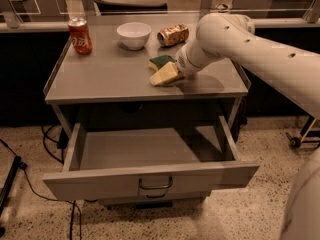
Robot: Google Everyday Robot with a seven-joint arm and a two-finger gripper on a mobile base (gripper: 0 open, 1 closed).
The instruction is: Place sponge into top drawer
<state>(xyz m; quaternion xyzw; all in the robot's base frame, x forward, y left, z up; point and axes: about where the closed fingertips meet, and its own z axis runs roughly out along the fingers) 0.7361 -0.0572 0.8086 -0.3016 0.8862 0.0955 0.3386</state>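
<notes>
The sponge (160,61), dark green on top with a pale yellow edge, lies on the grey table top (100,76) right of centre. My gripper (164,76) sits low over the table just in front of the sponge, touching or nearly touching its near edge; its pale tip points left. My white arm (240,39) reaches in from the right. The top drawer (150,176) is pulled wide open below the table top. Its inside shows bare, and its curved handle (155,185) is at the centre of the front panel.
A red soda can (80,35) stands at the table's back left. A white bowl (133,35) sits at the back centre, and a tan can (173,35) lies on its side next to it. Cables (30,184) trail on the floor at left.
</notes>
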